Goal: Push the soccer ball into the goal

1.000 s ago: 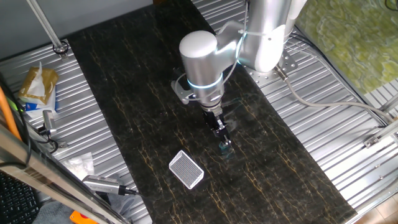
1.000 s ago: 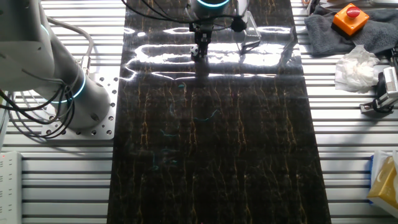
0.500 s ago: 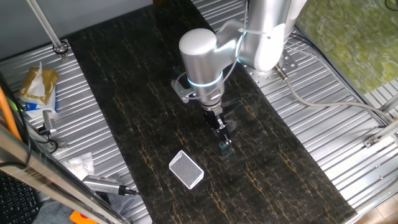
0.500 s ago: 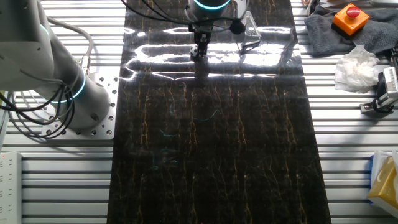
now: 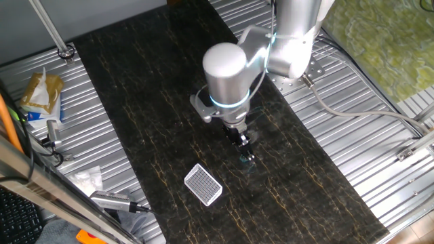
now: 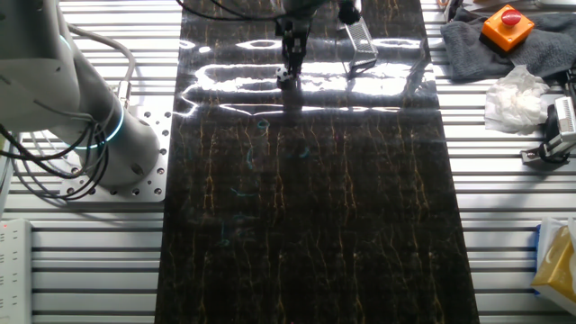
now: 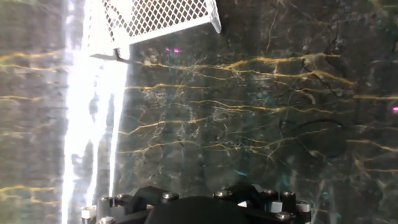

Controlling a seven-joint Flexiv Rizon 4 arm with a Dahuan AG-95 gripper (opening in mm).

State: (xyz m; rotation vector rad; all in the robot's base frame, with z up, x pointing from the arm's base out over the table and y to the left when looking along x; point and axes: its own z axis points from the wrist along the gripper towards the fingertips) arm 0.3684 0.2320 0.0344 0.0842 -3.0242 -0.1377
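Right at my fingertips, about midway between the long edges of the dark marbled surface (image 5: 135,88), sits the soccer ball (image 6: 283,76). From the other fixed view it shows as a white-and-black speck just beside the tip of my gripper (image 6: 288,68). I cannot tell whether it touches, nor on which side of the fingers it lies. My fingers read as one thin dark stem, so I cannot say whether any gap is left between them; nothing is held.

Farther off, toward the long edge that borders the ribbed metal with the paper scraps, stands the goal (image 5: 203,184). It is near but clearly apart from the ball, and its mesh shows at the upper left of my hand view. The push, as I judge it, must run across the surface toward that edge.

Above, my arm (image 5: 226,74) stands steep over the spot, wrist pointing down, fingers near upright.
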